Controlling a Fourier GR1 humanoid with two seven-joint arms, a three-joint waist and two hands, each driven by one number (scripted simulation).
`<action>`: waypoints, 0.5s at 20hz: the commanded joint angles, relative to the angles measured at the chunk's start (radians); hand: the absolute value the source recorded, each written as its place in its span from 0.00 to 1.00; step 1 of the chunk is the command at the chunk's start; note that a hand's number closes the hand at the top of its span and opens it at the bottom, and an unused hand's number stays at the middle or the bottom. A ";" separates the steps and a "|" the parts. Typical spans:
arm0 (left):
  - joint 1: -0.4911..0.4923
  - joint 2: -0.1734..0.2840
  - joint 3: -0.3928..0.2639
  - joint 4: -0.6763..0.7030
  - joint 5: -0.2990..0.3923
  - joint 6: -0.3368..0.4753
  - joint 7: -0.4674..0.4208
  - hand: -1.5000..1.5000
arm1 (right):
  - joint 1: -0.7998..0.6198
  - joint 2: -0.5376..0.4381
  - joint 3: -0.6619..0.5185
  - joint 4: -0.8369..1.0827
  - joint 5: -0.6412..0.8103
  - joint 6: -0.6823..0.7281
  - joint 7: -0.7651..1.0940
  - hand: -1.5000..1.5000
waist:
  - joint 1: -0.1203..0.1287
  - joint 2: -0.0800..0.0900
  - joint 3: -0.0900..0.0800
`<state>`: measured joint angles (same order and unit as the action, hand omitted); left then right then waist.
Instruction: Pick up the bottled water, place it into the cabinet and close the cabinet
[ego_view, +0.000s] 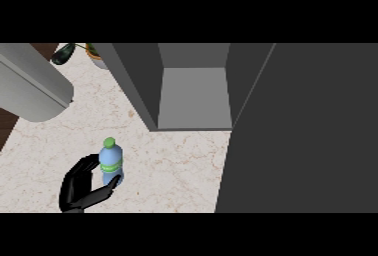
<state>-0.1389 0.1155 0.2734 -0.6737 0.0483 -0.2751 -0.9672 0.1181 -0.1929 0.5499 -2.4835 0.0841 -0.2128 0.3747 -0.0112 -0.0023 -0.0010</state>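
Not yet gripped by the left hand (80, 187), fingers open beside it, bottled water (111, 162) standing just in front of open cabinet (193, 97). Not inside yet; door (303, 130) not shut.

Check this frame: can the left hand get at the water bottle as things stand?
Probably yes. The left hand is already beside the bottle on the counter, fingers and thumb curling toward its lower half, nothing between them. Whether it actually touches is hard to tell.

A kitchen: a marbled stone counter (170, 165) carries an open grey cabinet (192, 90), a potted plant (81, 52) behind its left side.
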 joint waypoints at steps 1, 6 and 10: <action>-0.005 -0.013 -0.067 -0.030 -0.083 0.034 -0.128 1.00 | -0.012 0.010 0.067 -0.073 0.131 -0.033 0.063 0.00 | -0.001 -0.002 -0.001; 0.035 -0.061 -0.108 -0.159 -0.155 0.218 -0.165 1.00 | -0.013 -0.028 0.039 -0.097 0.106 -0.030 0.076 0.00 | 0.007 -0.005 0.000; -0.125 -0.072 -0.105 -0.046 -0.177 0.276 -0.013 1.00 | -0.008 -0.045 0.017 -0.126 0.072 -0.020 0.088 0.00 | -0.005 0.001 0.000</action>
<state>-0.1707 0.0684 0.1782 -0.7632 -0.0976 -0.0806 -1.0108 0.0854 -0.2120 0.5488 -2.4846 0.0852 -0.2407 0.4041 -0.0096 -0.0028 -0.0006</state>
